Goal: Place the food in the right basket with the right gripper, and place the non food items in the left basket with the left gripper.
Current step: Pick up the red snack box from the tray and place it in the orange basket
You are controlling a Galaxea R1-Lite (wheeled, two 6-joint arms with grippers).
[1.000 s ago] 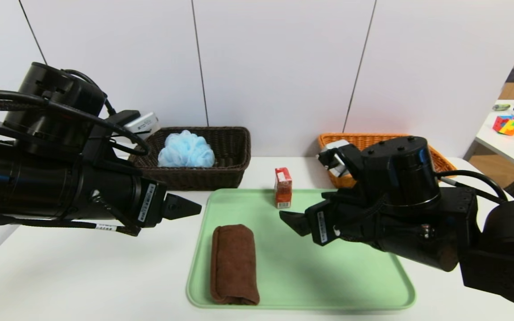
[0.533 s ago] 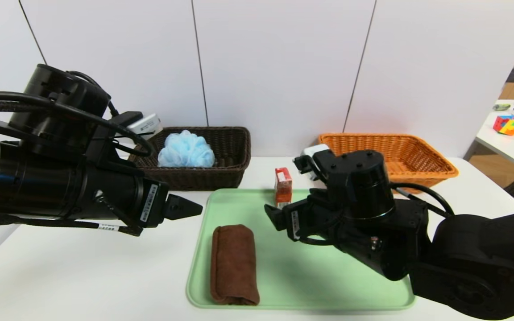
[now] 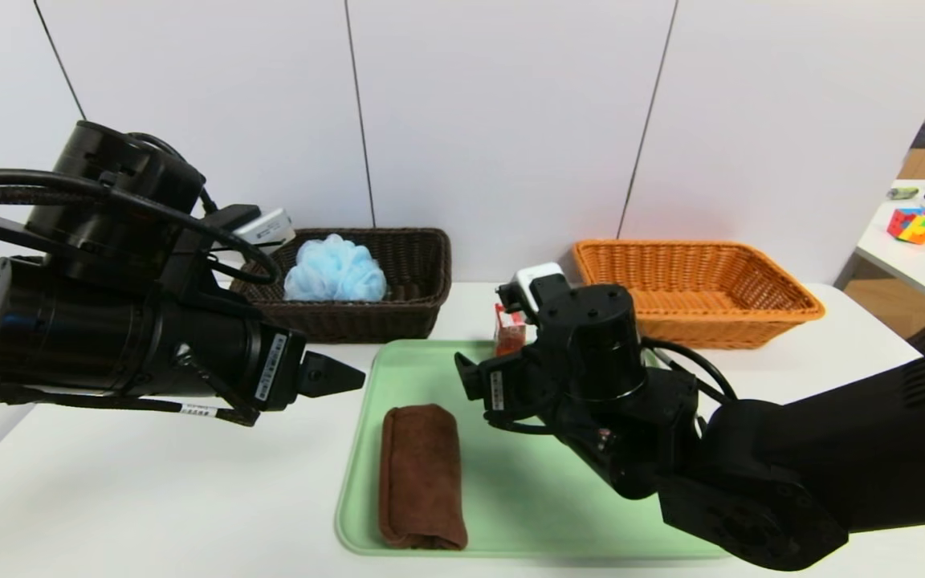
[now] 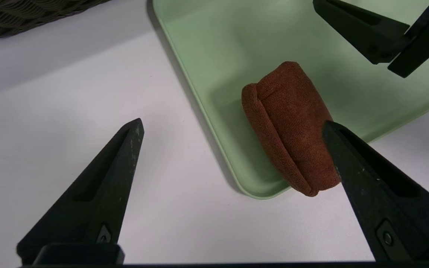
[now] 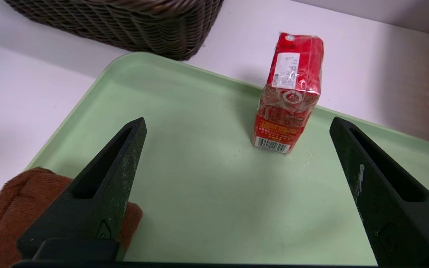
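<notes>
Clearly, the right gripper's (image 5: 238, 121) fingers stand apart, the red carton (image 5: 288, 93) beyond their tips and between them, untouched. In the head view, the carton is near centre, at the green tray's (image 3: 591, 498) far edge; the orange basket (image 3: 691, 293) sits right of centre. The left gripper (image 4: 233, 123), fingers apart, hovers left of centre.

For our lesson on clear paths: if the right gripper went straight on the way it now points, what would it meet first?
Probably the red carton, before the bare floor of the green tray; depth is unclear, so the floor could come first.
</notes>
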